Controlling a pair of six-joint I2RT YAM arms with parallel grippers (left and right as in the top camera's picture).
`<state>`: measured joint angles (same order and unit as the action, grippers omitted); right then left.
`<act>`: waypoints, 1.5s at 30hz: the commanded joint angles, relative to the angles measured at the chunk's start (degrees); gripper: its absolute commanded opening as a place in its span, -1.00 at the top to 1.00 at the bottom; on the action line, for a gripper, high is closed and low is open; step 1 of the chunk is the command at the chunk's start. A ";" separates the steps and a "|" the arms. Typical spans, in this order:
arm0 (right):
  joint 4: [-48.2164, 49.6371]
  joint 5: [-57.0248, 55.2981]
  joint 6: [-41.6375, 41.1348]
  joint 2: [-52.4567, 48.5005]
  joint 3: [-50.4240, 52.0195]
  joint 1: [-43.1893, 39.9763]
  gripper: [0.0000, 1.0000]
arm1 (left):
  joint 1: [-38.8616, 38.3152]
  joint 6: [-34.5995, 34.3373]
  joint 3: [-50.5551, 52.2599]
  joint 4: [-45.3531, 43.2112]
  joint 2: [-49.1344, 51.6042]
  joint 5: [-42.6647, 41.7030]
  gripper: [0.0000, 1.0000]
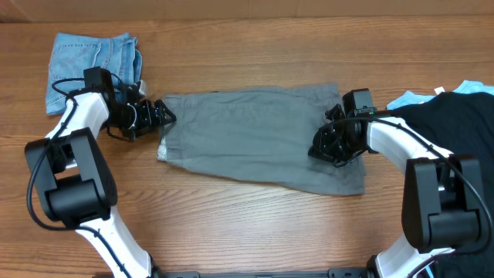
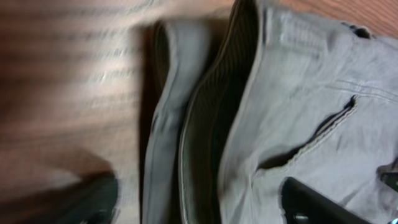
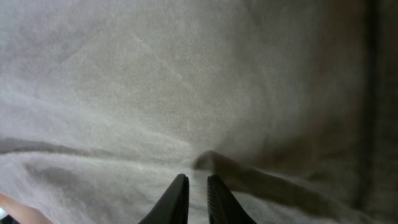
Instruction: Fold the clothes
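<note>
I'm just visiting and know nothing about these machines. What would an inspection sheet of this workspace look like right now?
Surface: brown wooden table, clothes lying on it.
Job's things: folded grey cotton trousers centre; light-blue denim shorts far left; black garment and pale-blue garment, right edge.
Clutter: nothing seen.
Grippers: left gripper open at the waistband; right gripper slightly open at the trousers' other end.
Cables: black cables hang in loose loops.
Surroundings: nothing seen.

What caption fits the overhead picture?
Left arm and right arm meet opposite ends of grey trousers spread on a table, denim shorts nearby.
</note>
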<state>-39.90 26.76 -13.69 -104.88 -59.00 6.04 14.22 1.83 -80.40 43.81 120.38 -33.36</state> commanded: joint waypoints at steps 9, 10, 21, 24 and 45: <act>0.20 0.28 0.17 -0.68 0.28 0.17 0.71 | -2.73 2.93 3.45 1.40 12.98 -0.79 -0.14; 0.20 0.28 0.17 -0.68 0.28 0.17 0.71 | -2.73 2.93 3.43 1.88 12.98 -0.76 -0.16; 0.17 0.31 0.20 -0.68 0.26 0.17 0.72 | -1.01 4.52 2.97 7.65 11.47 8.11 -0.48; -1.57 0.68 0.26 -0.26 -0.96 0.17 0.76 | -1.36 3.87 2.97 8.33 11.37 9.92 -0.52; -5.60 4.20 -13.33 1.60 -9.33 11.37 0.82 | -0.63 4.20 -2.43 18.88 10.73 14.01 -0.68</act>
<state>-46.63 31.99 -20.78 -100.25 -68.12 15.49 13.19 5.17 -85.34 62.02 125.16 -39.44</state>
